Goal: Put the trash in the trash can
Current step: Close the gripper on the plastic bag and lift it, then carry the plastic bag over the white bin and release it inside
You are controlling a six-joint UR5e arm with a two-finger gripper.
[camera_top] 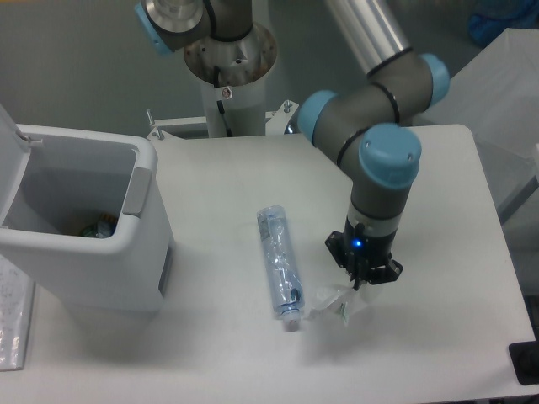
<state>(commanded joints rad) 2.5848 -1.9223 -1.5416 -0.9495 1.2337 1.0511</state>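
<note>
white table [210, 353], grey floor [76, 76], paper sheet at left edge [13, 324]

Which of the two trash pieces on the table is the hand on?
The small crumpled clear wrapper with the green bit, under the hand, which looks shut on it. The longer crushed bottle lies untouched to its left.

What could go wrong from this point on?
The gripper seems to pinch only the top edge of the flimsy wrapper, so it may slip out on the way to the bin. The dangling wrapper also lies beside the bottle's cap end and could nudge the bottle during the lift.
</note>
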